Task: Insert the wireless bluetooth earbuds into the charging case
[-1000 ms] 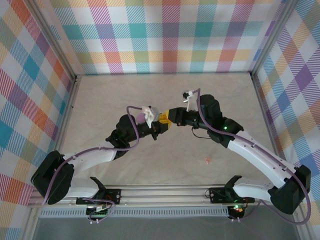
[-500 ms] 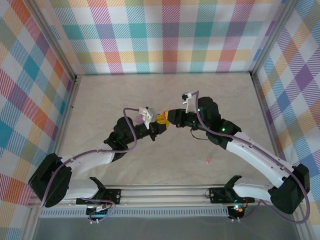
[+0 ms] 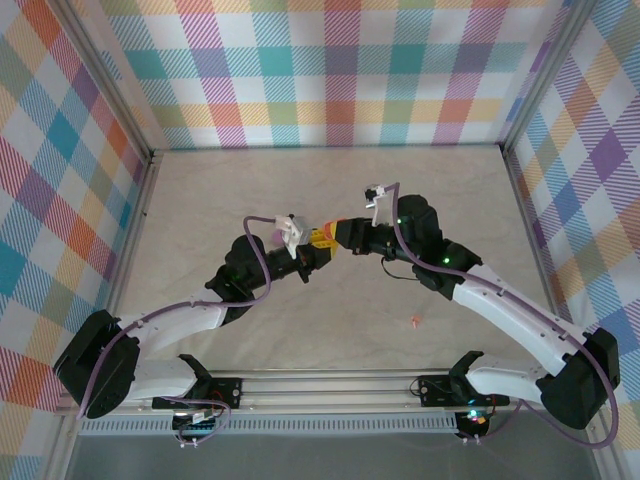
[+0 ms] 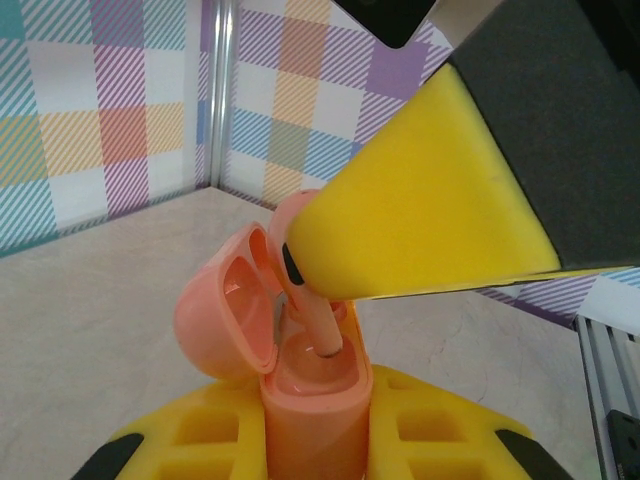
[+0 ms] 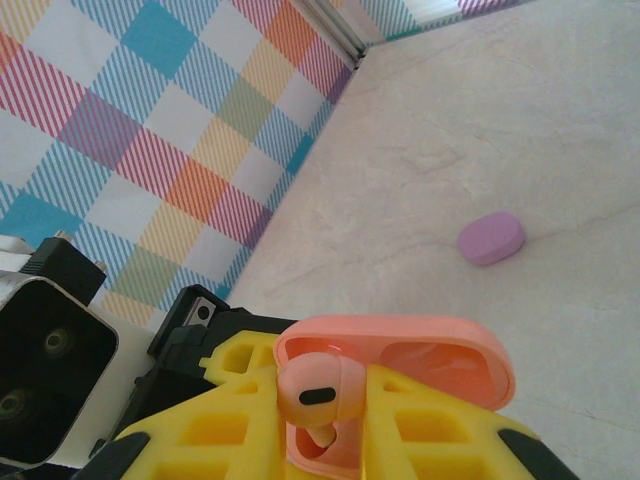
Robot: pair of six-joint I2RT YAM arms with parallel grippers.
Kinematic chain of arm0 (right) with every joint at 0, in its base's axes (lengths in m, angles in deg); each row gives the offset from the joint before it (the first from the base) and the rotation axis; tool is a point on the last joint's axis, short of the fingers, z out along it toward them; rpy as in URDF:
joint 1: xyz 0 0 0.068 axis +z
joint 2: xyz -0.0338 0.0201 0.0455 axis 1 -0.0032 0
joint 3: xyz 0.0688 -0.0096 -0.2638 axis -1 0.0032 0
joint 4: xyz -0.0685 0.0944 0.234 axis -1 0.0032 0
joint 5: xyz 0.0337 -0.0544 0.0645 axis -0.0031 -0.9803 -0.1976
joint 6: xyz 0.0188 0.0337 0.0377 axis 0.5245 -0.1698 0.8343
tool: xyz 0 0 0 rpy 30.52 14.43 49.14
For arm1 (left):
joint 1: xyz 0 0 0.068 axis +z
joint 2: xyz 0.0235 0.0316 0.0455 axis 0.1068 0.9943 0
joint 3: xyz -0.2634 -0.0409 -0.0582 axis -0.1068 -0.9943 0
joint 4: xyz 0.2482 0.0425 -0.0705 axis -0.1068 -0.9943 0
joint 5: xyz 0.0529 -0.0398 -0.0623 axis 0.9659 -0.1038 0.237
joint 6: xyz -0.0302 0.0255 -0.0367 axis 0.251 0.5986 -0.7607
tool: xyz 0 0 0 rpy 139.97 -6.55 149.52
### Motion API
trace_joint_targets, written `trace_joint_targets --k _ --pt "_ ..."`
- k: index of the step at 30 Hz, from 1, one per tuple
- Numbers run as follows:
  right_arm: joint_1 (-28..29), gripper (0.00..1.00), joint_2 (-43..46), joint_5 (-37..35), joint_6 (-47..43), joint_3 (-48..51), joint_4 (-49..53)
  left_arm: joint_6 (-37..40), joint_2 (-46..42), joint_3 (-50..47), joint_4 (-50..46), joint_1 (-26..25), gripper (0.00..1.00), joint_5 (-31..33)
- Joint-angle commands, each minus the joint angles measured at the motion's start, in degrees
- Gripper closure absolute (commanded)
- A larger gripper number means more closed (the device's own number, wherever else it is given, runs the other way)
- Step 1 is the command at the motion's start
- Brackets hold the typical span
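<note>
Entry: salmon earbud, stem entering open salmon charging case.
Left gripper clamped on the case at the centre of the table; right gripper pinching the bud, set at its 2 o'clock. Advice: align stem square with the socket, press gently, release once seated.

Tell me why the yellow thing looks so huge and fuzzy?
Left wrist view: the right gripper's yellow pad sits right by the lens, so it looms large with soft edges; the orange case shows a faint sheen. Right wrist view: the purple oval looks crisp, with a slight shadow.
</note>
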Motion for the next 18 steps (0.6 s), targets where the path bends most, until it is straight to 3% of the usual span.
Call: trace_joint_targets --k 1,8,18 --pt "0.01 0.78 0.17 3.12 1.38 2.19 -3.61 -2.18 -0.92 1.03 7.44 -0.63 1.0 -0.89" --pt "0.2 0.78 -0.31 4.07 -0.76 1.54 -3.32 -2.35 -1.57 0.85 6.67 -0.71 1.0 -1.19" --pt "1.67 0.78 -0.11 -0.86 -7.97 -0.35 4.68 0.12 -1.22 2.25 4.65 -0.79 1.0 -1.81"
